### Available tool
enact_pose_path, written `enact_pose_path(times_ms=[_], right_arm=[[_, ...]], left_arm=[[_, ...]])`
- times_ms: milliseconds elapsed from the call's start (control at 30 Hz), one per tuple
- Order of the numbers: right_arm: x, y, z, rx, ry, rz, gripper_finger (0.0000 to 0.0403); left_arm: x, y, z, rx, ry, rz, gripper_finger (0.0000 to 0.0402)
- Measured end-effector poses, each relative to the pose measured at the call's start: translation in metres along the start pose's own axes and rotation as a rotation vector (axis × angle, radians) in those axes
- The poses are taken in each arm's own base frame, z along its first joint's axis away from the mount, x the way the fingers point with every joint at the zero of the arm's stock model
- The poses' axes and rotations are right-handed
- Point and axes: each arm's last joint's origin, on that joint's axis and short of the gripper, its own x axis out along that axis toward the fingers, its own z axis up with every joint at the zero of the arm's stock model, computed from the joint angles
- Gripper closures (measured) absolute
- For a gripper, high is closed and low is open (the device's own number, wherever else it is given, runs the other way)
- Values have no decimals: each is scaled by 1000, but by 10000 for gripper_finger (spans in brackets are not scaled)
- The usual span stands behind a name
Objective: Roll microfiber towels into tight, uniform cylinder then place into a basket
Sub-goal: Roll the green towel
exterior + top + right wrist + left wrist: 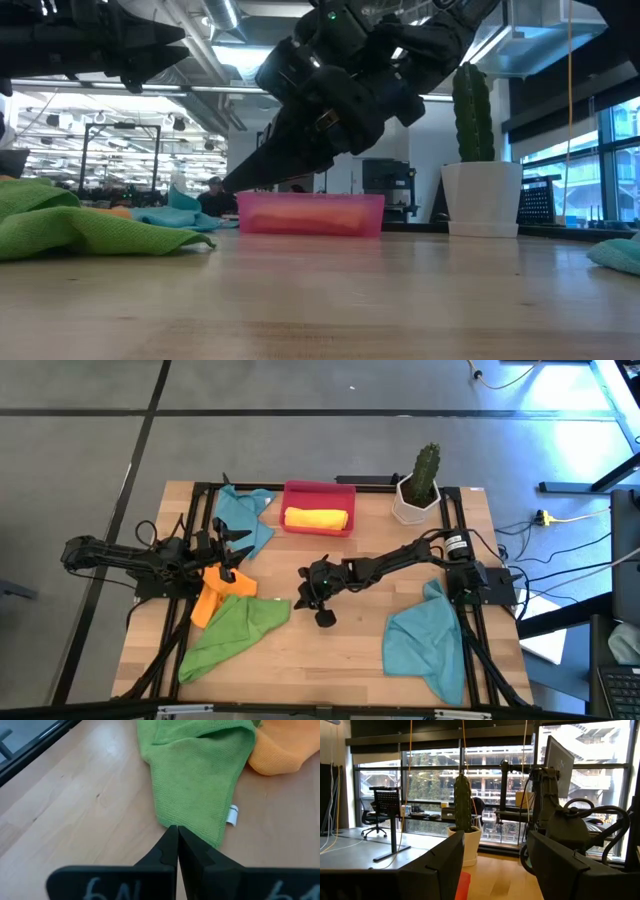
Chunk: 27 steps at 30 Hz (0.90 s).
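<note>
Left of frame, high view: the left pincer (238, 552) is held over the inner edge of the cloth pile, fingers apart, nothing between them; the left wrist view confirms the gap.

Beneath and around it, three soft microfiber towels are heaped on the pale wooden desk (330, 660): a teal blue one (245, 515) toward the upper left, a crumpled orange one (212, 595) in the middle, a loose green one (232, 630) trailing to the lower left. All are judged light, limp and slightly grippy; no shape will be held unless rolled under tension.

Centre: the right pincer (303, 600) is pointed at the green towel's nearest corner (192, 827), just short of it, fingers pressed together and empty. That corner, beside the small white label (232, 815), is judged the best hold; a pinch through one layer at an edge should let the cloth be dragged flat.

Upper centre: the shallow red plastic basket (318, 488) already carries a rolled yellow towel (316, 518).

Lower right: a second teal blue towel (425, 640) lies spread, well apart from the others.
</note>
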Motion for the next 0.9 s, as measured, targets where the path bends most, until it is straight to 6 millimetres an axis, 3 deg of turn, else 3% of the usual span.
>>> enact_pose_path(times_ms=[433,733,900], right_arm=[[1,1,5,-65,-45,-31,375],[14,3,-10,-90,23,-168,253],[22,0,-21,-119,40,-182,210]], left_arm=[[0,0,0,0,0,0,195],[0,0,0,0,0,0,195],[0,0,0,0,0,0,195]])
